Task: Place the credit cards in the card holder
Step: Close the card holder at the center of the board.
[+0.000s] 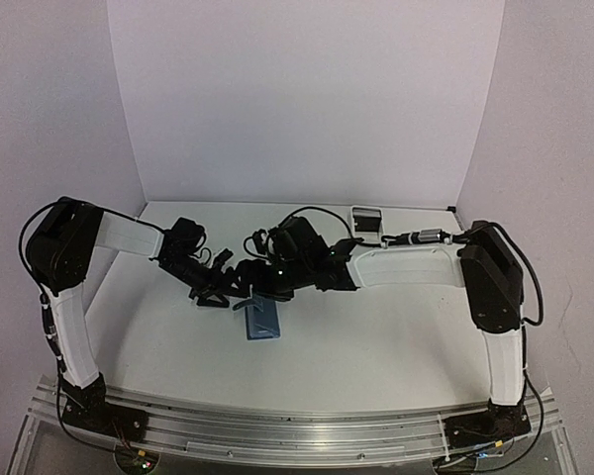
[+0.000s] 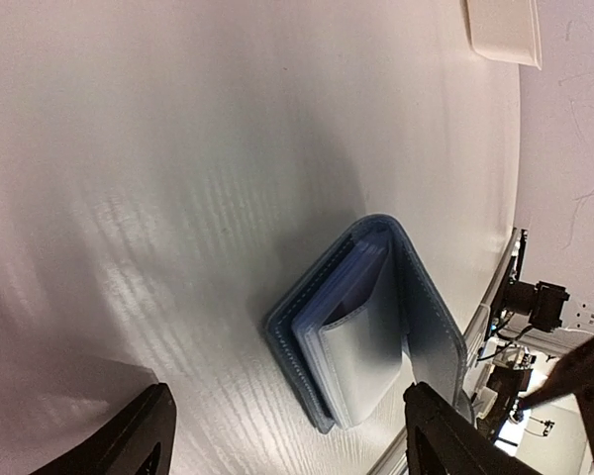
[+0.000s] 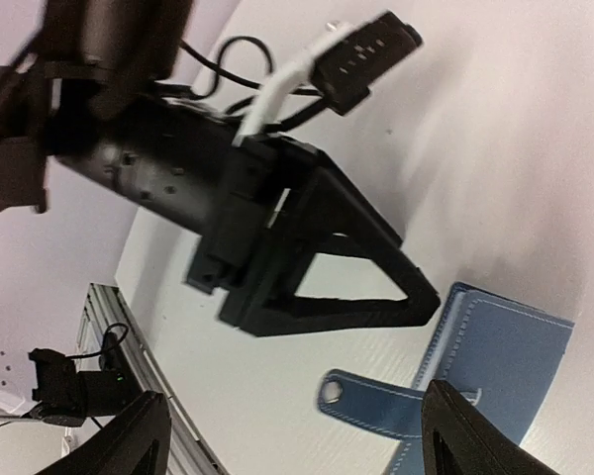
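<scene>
Both your left claw (image 2: 289, 396) and right claw (image 3: 295, 396) are released, fingers wide w/ nothing between, and the card holder (image 2: 431, 327) lies free on the counter (image 2: 178, 148) just below them, half open w/ the pale pocket pages (image 2: 361, 346) showing. I judge you are between steps: a dark card seems to lie in the white tray, and whether one sits in a pocket I cannot tell. Next you prob. must fetch a card, maybe from the white tray (image 2: 503, 30) at the far edge, while one claw spreads the pockets.
</scene>
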`<state>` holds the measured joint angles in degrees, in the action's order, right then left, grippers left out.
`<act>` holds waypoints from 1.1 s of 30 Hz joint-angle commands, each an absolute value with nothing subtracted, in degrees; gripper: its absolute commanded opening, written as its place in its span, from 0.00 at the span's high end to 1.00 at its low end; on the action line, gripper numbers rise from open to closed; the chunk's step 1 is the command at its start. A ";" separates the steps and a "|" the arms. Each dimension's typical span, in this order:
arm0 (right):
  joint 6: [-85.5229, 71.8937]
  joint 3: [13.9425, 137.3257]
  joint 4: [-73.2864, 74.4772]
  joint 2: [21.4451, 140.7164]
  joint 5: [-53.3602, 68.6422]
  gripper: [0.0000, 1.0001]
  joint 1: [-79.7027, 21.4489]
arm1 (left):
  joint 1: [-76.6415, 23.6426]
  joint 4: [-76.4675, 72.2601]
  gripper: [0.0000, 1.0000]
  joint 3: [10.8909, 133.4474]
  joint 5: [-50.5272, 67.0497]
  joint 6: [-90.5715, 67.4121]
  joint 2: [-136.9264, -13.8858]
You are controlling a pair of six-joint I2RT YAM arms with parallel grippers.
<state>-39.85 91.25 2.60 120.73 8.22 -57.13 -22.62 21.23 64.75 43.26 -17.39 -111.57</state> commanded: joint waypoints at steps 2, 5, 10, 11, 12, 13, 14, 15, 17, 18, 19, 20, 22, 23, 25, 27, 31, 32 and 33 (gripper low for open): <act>-32.95 95.32 0.53 115.70 11.10 0.16 -58.12 | -20.48 27.51 0.18 66.05 39.24 -13.69 -110.38; -32.87 93.88 0.53 114.03 7.60 0.18 -57.99 | -20.44 29.16 0.18 68.00 39.45 -12.97 -109.86; -44.79 82.55 2.40 109.22 1.00 0.26 -52.86 | -19.86 29.10 0.19 69.52 41.14 -11.83 -105.96; -45.50 81.50 3.44 109.31 0.05 0.27 -52.58 | -20.11 28.28 0.16 70.07 42.10 -11.80 -104.59; -45.63 81.40 4.81 109.85 -1.00 0.29 -52.56 | -20.66 27.37 0.11 70.34 42.60 -12.26 -103.22; -45.69 81.76 6.13 110.73 -1.82 0.30 -52.62 | -21.49 26.53 0.05 70.26 42.26 -12.88 -102.01; -45.67 82.25 6.87 112.02 -2.27 0.32 -52.69 | -22.41 25.95 0.01 69.95 41.12 -13.53 -100.74; -45.62 82.61 7.37 113.35 -2.77 0.34 -52.90 | -23.50 26.11 0.01 69.58 40.07 -14.20 -100.23; -45.61 83.72 8.01 116.23 -2.79 0.35 -53.37 | -25.21 27.45 0.00 68.52 38.59 -15.89 -100.28; -45.54 84.39 8.38 117.87 -2.53 0.34 -53.64 | -25.98 28.04 0.00 67.96 37.81 -16.73 -100.49; -45.46 85.18 8.84 118.79 -2.43 0.34 -54.18 | -26.58 28.59 0.00 67.09 36.87 -17.64 -100.54; -45.44 85.68 9.35 120.22 -2.65 0.34 -54.93 | -26.91 28.68 0.00 65.96 36.16 -18.67 -100.55; -45.85 87.42 10.61 123.22 -3.58 0.35 -56.13 | -27.58 27.31 0.01 63.72 35.52 -20.70 -100.51; -46.44 88.42 11.83 124.33 -4.41 0.37 -56.59 | -27.84 26.21 0.00 62.72 35.42 -21.73 -100.71; -47.04 90.77 15.00 126.84 -7.34 0.40 -57.62 | -28.14 25.09 0.00 61.75 34.46 -22.85 -101.82; -46.89 93.00 17.22 128.83 -10.58 0.41 -59.26 | -28.50 24.15 0.00 61.23 32.81 -22.54 -103.23; -49.03 94.30 17.84 131.33 -9.67 0.40 -60.10 | -28.83 21.95 0.11 59.80 32.60 -22.15 -106.79; -49.72 93.56 17.86 131.14 -10.00 0.41 -60.15 | -28.88 21.95 0.15 59.66 32.96 -22.05 -107.70; -50.25 92.71 17.84 130.82 -10.37 0.41 -60.21 | -28.91 21.88 0.20 59.56 33.30 -21.97 -108.41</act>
